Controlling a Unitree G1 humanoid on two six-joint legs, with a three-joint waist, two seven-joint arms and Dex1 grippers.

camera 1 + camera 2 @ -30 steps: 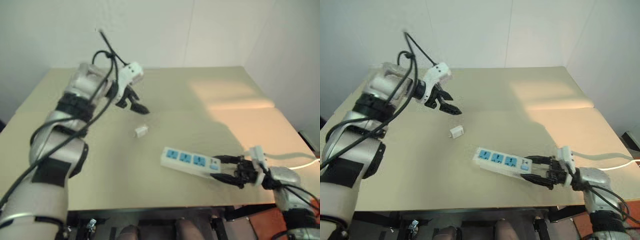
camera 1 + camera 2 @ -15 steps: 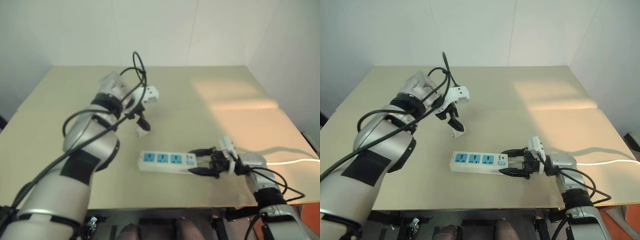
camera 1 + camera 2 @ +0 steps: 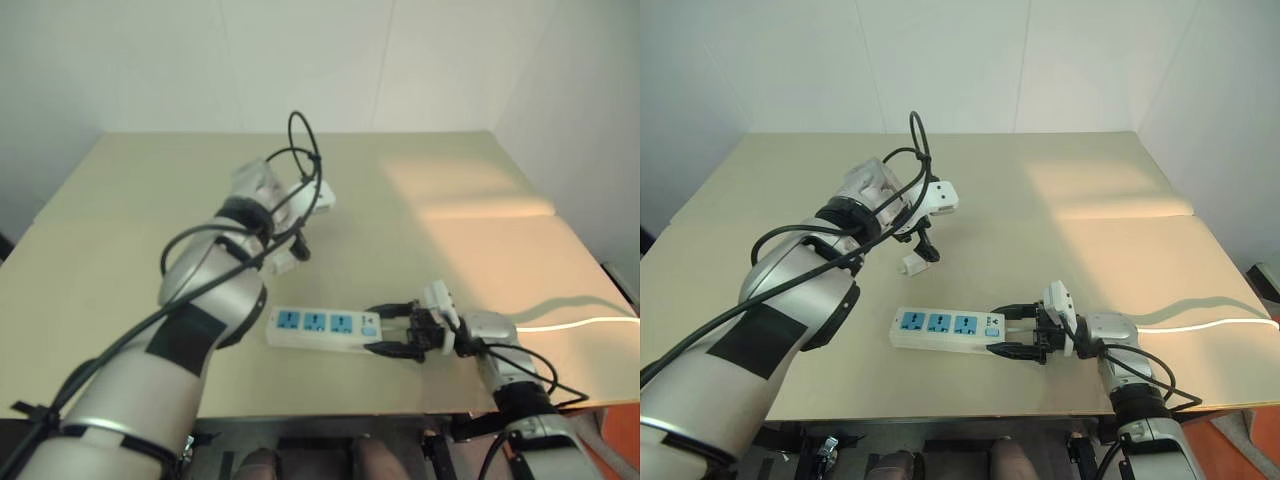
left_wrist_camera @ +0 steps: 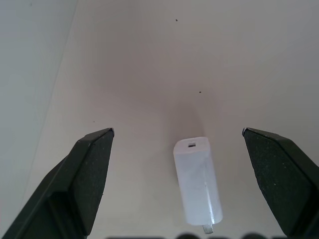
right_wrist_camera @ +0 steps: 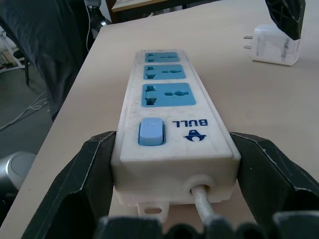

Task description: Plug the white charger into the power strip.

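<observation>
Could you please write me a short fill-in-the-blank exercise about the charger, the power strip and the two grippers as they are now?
1. The power strip has ____ blue sockets.
2. The right gripper grips the strip at the end that carries the blue ____.
3. The white charger lies on the table between the ____ fingers of the left gripper.
4. The charger is not yet ____ into the strip.

Missing words: three; switch; open; plugged
</observation>
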